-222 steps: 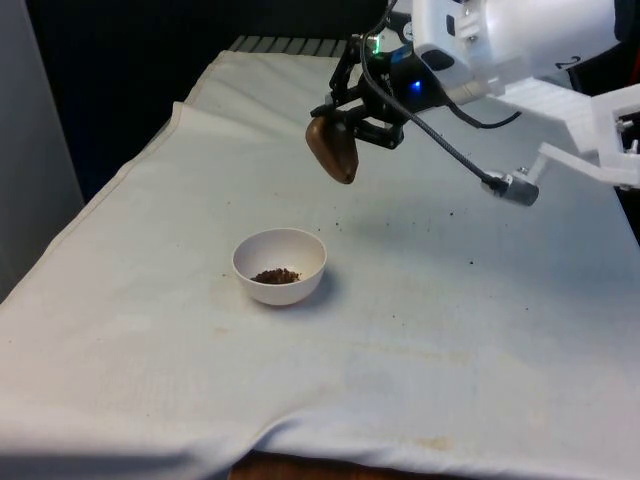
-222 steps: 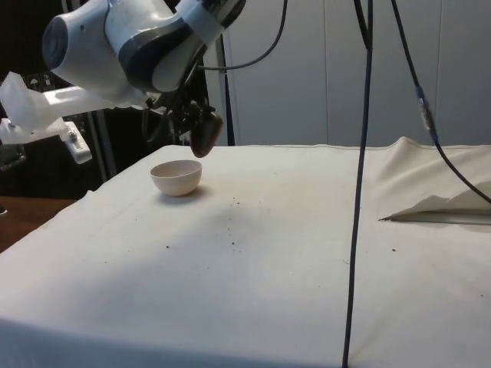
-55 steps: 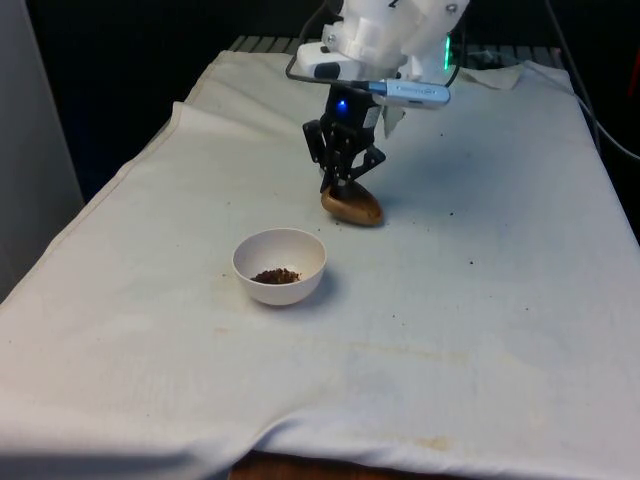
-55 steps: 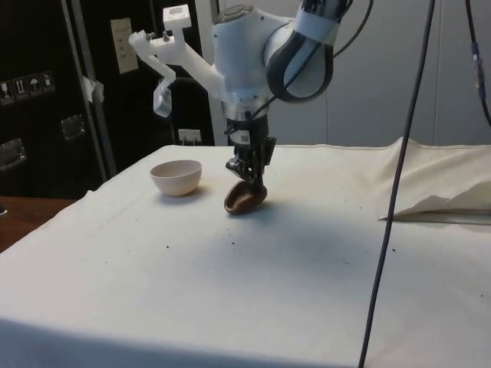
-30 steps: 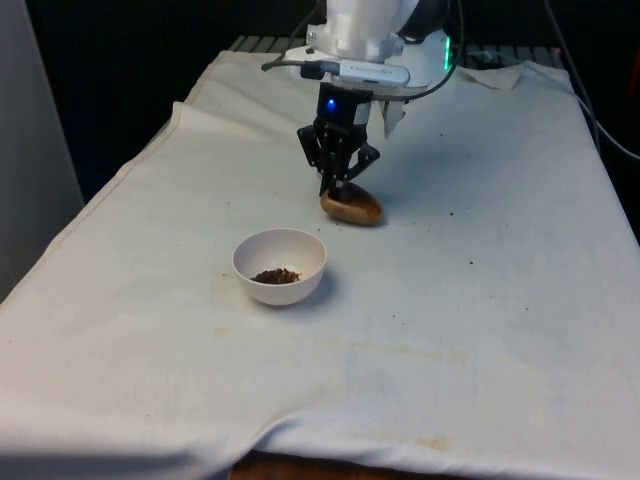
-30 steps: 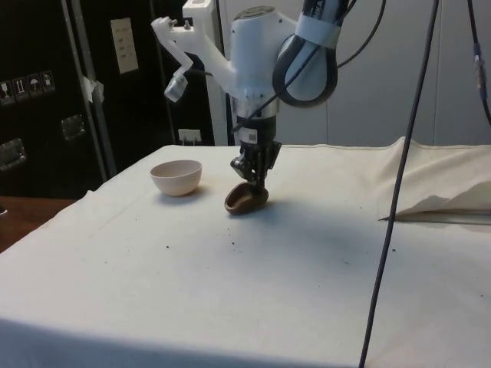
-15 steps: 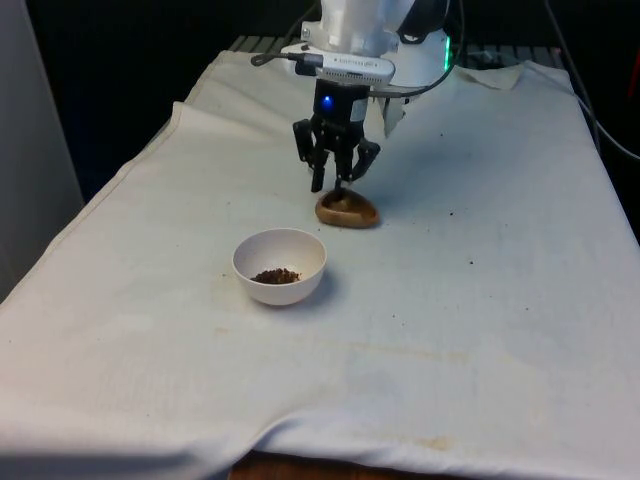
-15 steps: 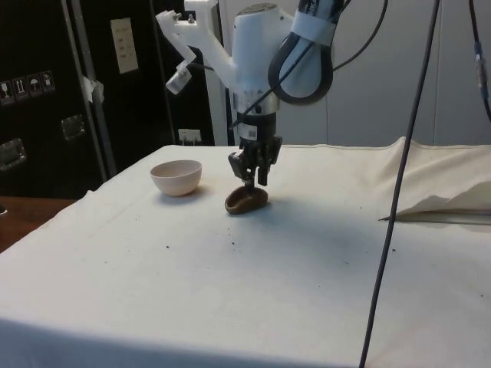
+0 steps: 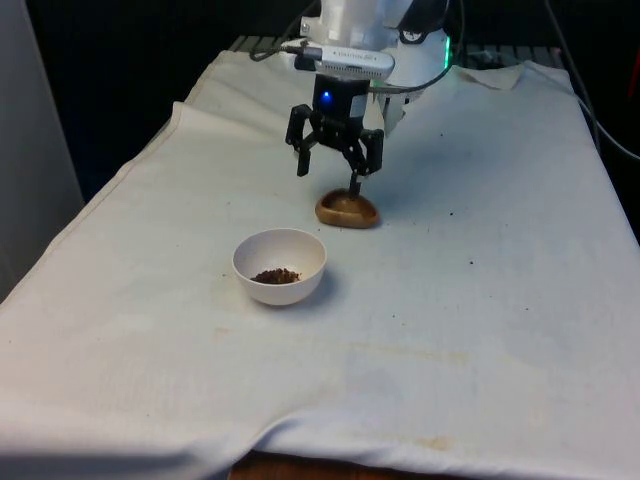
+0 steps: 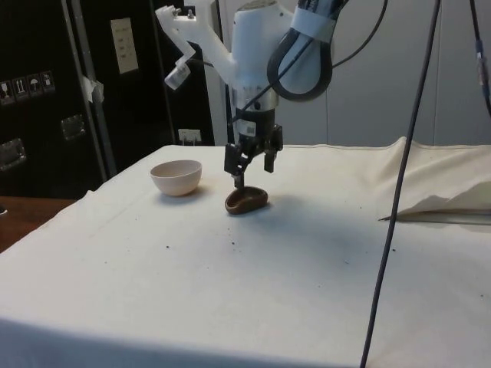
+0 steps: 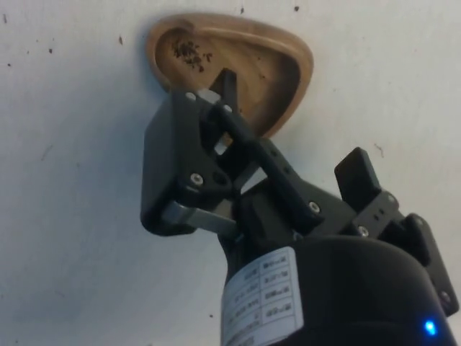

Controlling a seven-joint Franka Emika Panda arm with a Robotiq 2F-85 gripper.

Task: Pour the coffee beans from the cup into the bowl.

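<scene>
A small brown wooden cup (image 9: 347, 210) rests upright on the white cloth, just behind the white bowl (image 9: 285, 291). A little heap of dark coffee beans (image 9: 276, 275) lies in the bowl. My gripper (image 9: 329, 177) hangs open right above the cup, with one fingertip just over its rim and nothing between the fingers. From the side, the gripper (image 10: 254, 172) stands over the cup (image 10: 245, 201), and the bowl (image 10: 176, 179) is a short way off. In the wrist view the cup (image 11: 259, 61) holds only a few dark crumbs beyond the spread fingers (image 11: 358, 170).
Dark bean crumbs (image 9: 455, 212) are scattered on the cloth around the cup. A black cable (image 10: 391, 215) hangs in front of the side camera. The cloth is bunched in a fold (image 10: 437, 201) at the side view's right.
The gripper has come down, opened and let go of the cup. The cup, tilted in the grip before, now sits level on the cloth.
</scene>
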